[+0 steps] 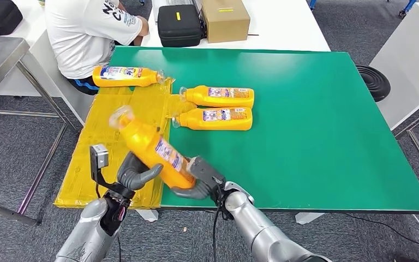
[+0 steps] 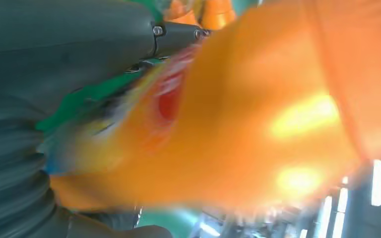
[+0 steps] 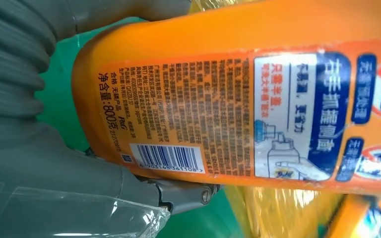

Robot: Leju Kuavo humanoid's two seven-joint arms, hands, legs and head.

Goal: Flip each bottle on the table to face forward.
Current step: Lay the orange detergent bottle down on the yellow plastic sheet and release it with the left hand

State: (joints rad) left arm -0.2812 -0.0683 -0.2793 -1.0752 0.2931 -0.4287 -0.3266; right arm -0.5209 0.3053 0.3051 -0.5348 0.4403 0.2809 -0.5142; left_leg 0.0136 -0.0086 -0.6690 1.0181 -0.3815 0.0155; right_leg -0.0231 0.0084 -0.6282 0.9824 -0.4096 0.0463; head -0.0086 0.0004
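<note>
Both the left hand (image 1: 137,176) and right hand (image 1: 201,180) are clamping the tilted bottle (image 1: 150,146) over the counter's (image 1: 327,142) 7 o'clock edge, risking a slip off the side

Two detergent bottles (image 1: 218,96) (image 1: 214,118) lie side by side mid-worktop (image 1: 327,109); a third (image 1: 124,76) lies at ten o'clock; the held bottle (image 1: 150,146) is at seven o'clock.

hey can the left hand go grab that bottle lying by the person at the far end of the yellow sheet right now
Probably not yet. The left hand and right hand both hold the raised orange bottle, so it isn't free. The far bottle lies unobstructed on the yellow sheet, but at its far end.
</note>
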